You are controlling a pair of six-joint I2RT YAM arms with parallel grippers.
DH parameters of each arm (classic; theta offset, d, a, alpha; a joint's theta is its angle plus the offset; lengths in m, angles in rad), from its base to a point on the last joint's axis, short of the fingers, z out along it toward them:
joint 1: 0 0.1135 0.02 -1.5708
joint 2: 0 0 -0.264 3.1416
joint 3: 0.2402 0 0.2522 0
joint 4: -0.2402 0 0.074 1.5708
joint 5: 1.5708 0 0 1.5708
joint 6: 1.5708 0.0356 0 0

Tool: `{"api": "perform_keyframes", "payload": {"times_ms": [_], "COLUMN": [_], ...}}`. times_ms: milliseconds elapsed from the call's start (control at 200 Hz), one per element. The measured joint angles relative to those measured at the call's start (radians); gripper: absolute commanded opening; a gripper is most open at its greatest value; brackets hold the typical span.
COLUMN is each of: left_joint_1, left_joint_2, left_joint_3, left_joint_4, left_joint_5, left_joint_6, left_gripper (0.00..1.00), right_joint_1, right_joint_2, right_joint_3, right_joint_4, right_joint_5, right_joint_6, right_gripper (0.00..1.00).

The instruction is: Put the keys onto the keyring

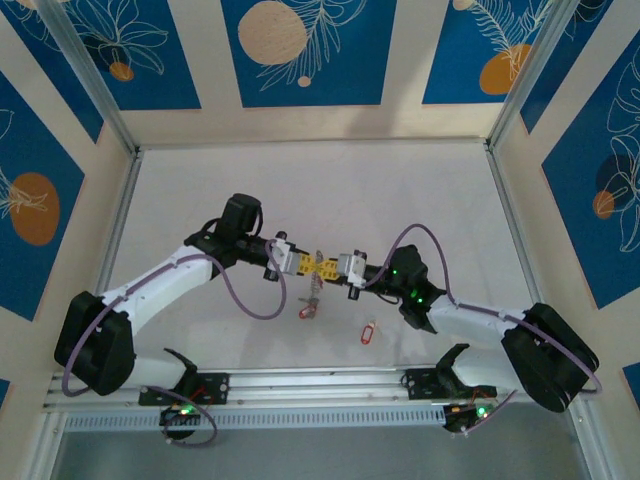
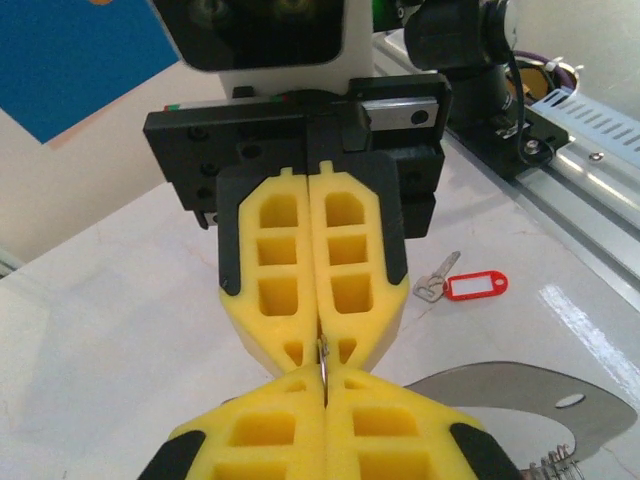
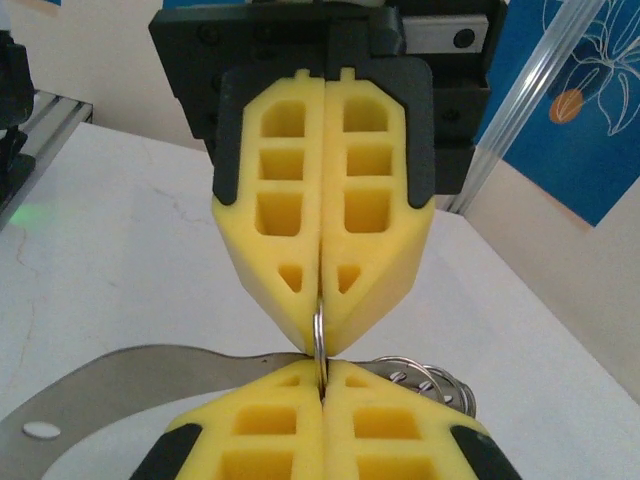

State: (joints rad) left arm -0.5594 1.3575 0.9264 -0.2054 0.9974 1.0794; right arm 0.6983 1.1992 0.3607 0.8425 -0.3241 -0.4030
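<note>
Where the two arms meet near the middle of the top view, the left gripper (image 1: 308, 265) and the right gripper (image 1: 336, 266) stand tip to tip, both pairs of yellow fingers pressed together on the thin wire of the keyring (image 1: 314, 288). The hoop hangs from that pinch with its long axis running from the fingertips down toward the lower edge of the frame. A red tag (image 1: 306, 312) dangles at its lower end, just over the white table (image 1: 200, 200).

Seen from the left wrist, the left gripper (image 2: 325, 388) fills the bottom edge. The right gripper (image 2: 322, 348) comes down from above, and a sliver of the keyring (image 2: 323, 364) stands edge-on between the closed pads. A flat silvery plate (image 2: 520, 400) with a small hole juts out at the lower right.

From the right wrist, the right gripper (image 3: 325, 385) sits at the bottom and the left gripper (image 3: 322, 335) above it. The keyring (image 3: 318, 335) shows as a thin upright line in the seam of both.

A loose key (image 1: 368, 331) lies on the table in the lower middle of the top view, apart from the hoop and slanting from upper right to lower left. In the left wrist view this loose key (image 2: 462, 287) lies nearly level at right of centre, blade to the left and red tag to the right.
</note>
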Motion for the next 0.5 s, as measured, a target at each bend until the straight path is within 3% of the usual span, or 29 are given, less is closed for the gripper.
{"api": "perform_keyframes", "payload": {"times_ms": [70,135,500], "left_joint_1": [0.0,-0.001,-0.002], "left_joint_2": [0.0,-0.002,-0.053], "left_joint_3": [0.007,0.017,0.019], "left_joint_4": [-0.007,-0.022,-0.102], "left_joint_5": [-0.008,-0.021,-0.113], "left_joint_6": [0.002,-0.003,0.003], "left_gripper": [0.19,0.22,0.22], "right_joint_1": [0.0,0.001,-0.005], "right_joint_2": [0.003,0.003,0.002], "right_joint_3": [0.0,0.0,0.0], "right_joint_4": [0.01,0.01,0.029], "right_joint_5": [0.004,0.004,-0.016], "right_joint_6": [0.0,0.0,0.014], "right_gripper": [0.0,0.0,0.0]}}
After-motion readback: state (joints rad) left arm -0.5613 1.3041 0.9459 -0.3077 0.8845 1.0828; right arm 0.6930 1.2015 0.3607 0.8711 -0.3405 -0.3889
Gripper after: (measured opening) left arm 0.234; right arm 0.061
